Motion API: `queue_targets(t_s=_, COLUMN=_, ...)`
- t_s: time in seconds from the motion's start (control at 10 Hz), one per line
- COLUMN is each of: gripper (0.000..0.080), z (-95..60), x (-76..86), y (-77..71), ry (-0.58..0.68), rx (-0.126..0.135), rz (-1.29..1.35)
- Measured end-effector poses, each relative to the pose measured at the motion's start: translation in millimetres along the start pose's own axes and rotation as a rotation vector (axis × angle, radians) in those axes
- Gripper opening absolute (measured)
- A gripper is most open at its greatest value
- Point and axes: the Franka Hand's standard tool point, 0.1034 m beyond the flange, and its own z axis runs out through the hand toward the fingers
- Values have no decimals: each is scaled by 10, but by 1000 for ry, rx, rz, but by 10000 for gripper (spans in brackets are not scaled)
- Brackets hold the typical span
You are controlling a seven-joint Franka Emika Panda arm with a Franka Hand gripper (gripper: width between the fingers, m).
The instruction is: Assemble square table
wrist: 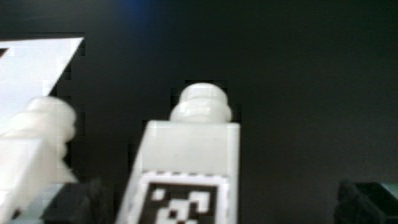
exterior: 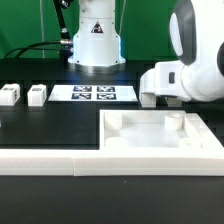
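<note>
The gripper is hanging low just behind the far edge of the square table slab, which is lying rim up. Its jaws are standing wide apart and gripping nothing. In the wrist view its dark fingertips are flanking a tagged leg block without touching it, and a second leg block is lying just beside that one. A third leg block and a fourth leg block are sitting well apart from the slab, toward the exterior view's left. The marker board is lying between them and the slab. The L-shaped rail is running just beside the slab's near edge.
</note>
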Motion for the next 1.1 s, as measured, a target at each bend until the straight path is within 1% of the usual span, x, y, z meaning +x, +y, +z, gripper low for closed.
queue_targets(t_s=0.2, gripper=649, z=-3, x=5, y=2, ry=2, rx=1, rz=0)
queue_targets(t_s=0.3, gripper=513, z=2, x=5, y=3, ry=1, rx=1, rz=0)
queue_targets(t_s=0.4, gripper=513, z=3, x=5, y=4, ry=1, rx=1, rz=0)
queue_targets(t_s=0.5, gripper=375, z=5, x=5, y=4, ry=0, rx=1, rz=0)
queue_targets(t_s=0.6, gripper=284, z=5, x=3, y=3, ry=0, rx=1, rz=0)
queue_targets(t_s=1.1, gripper=285, z=5, x=3, y=3, ry=0, rx=1, rz=0)
